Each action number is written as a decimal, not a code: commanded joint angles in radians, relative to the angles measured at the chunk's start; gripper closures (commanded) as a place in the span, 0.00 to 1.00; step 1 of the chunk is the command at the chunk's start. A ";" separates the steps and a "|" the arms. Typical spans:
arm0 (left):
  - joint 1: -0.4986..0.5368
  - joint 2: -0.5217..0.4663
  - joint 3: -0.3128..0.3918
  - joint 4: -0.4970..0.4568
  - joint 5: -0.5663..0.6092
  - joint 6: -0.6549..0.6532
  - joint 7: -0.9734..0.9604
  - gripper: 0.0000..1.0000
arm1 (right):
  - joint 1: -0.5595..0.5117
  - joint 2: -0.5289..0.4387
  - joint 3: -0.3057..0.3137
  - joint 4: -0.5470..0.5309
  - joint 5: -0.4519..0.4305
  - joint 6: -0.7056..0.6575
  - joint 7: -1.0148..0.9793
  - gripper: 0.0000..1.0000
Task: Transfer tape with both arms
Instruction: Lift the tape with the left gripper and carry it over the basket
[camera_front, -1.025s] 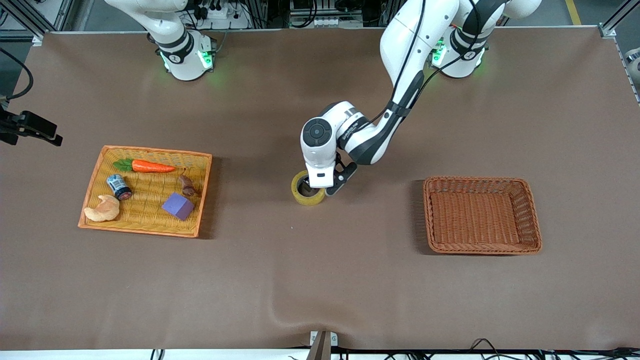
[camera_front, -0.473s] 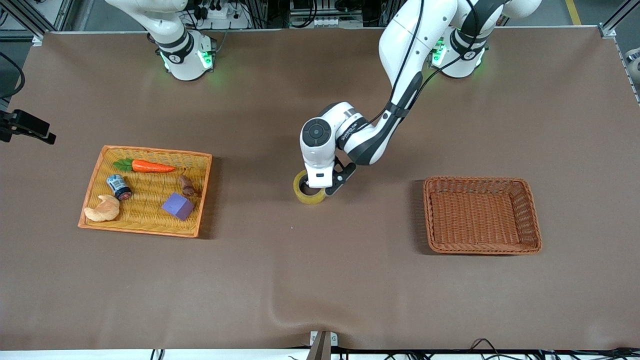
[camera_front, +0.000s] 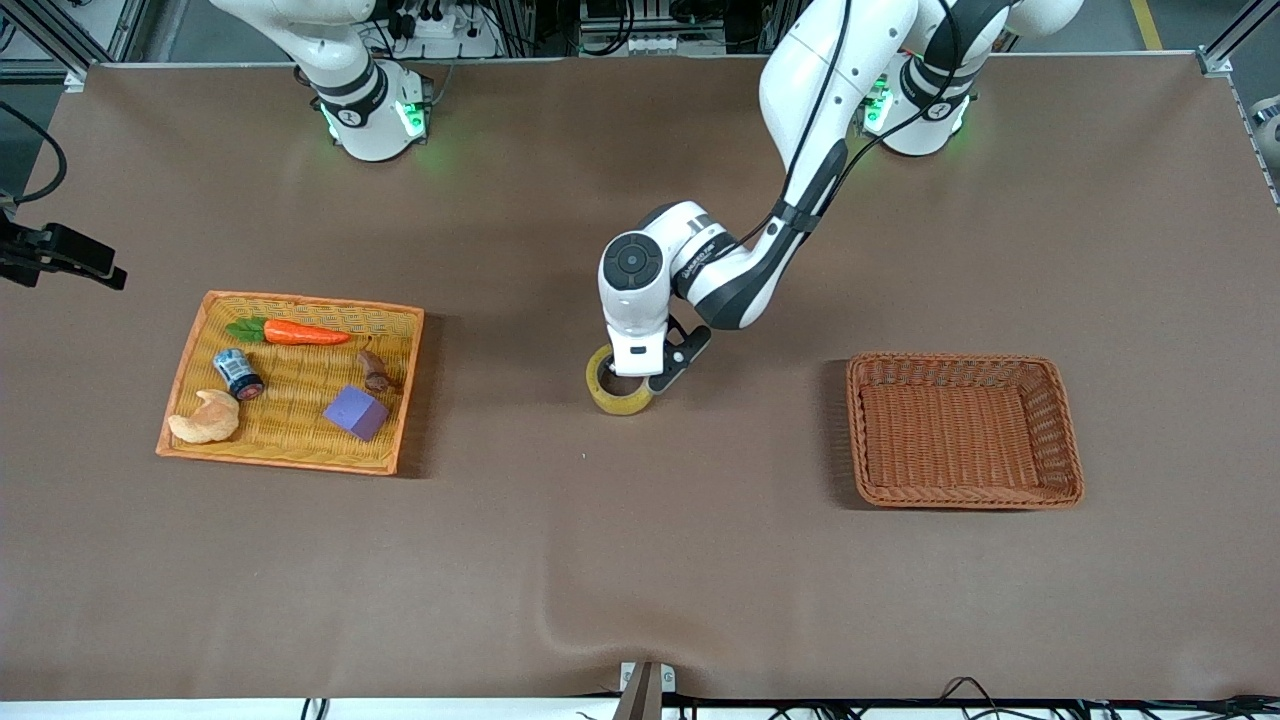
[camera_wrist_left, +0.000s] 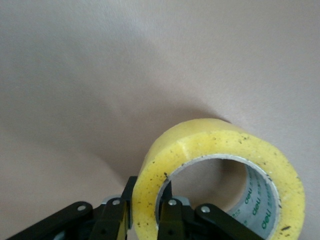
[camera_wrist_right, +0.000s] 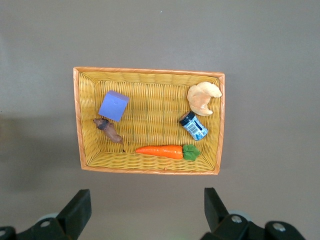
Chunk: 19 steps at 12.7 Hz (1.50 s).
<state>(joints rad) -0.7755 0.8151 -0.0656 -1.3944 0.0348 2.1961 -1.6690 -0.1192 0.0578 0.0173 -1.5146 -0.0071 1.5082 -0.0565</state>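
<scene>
The left gripper has its jaws clamped across the wall of the tape — one finger inside the open centre, one against the outer face. There is one tape: a yellow translucent ring with a grey inner core bearing green print, dark specks on its edge. In the front view it sits about midway along the counter, between the two baskets and well clear of every edge. Compared with a second ago the roll has shifted slightly and looks tipped, while the left arm has barely moved. The right gripper, jaws wide apart, waits high over the yellow tray near the right arm's end of the counter — one tray holding five things: carrot, can, croissant, purple cube, and a small brown piece. One empty brown basket lies toward the left arm's end.
</scene>
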 joint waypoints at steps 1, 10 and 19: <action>0.019 -0.105 0.003 -0.012 0.025 -0.107 -0.015 1.00 | -0.005 0.002 0.004 0.008 -0.008 -0.017 0.001 0.00; 0.218 -0.332 0.003 -0.121 0.028 -0.331 0.148 1.00 | -0.002 0.000 0.006 0.014 -0.005 -0.020 0.001 0.00; 0.518 -0.519 -0.002 -0.391 0.054 -0.210 0.587 1.00 | 0.010 0.002 0.006 0.028 -0.011 -0.020 0.001 0.00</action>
<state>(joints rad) -0.2859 0.3522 -0.0512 -1.6909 0.0506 1.9108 -1.1134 -0.1182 0.0581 0.0189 -1.5002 -0.0071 1.4997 -0.0569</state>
